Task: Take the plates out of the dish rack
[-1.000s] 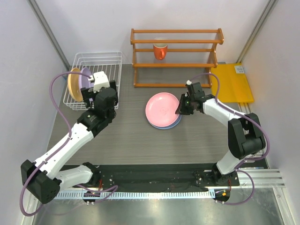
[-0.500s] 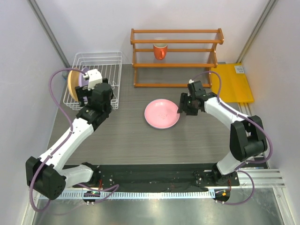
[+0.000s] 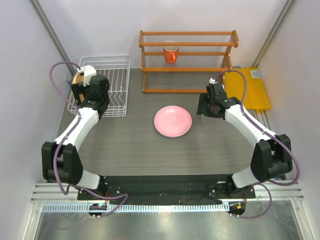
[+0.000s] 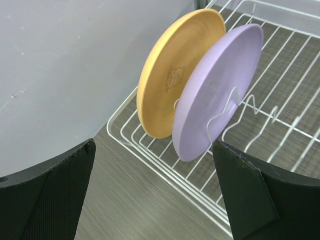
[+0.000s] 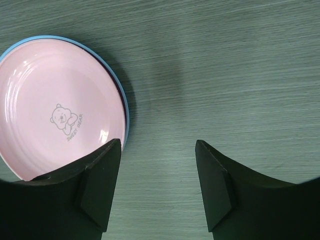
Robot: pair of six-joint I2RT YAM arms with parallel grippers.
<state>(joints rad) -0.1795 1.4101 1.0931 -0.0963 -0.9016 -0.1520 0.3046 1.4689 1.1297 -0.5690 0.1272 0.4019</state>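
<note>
Left wrist view: the left claw (image 4: 154, 150) is spread wide and empty, facing the white wire dish rack (image 3: 112, 75). Two smooth round plates stand on edge in it, the orange-yellow plate (image 4: 170, 75) leftmost and the lilac plate (image 4: 220, 90) beside it. Further right, the glossy pink plate (image 5: 55, 105) lies on the light blue plate (image 5: 127, 112) on the dark wood-grain counter (image 5: 225, 75). The right claw (image 5: 157, 145) hangs spread and empty just right of them.
</note>
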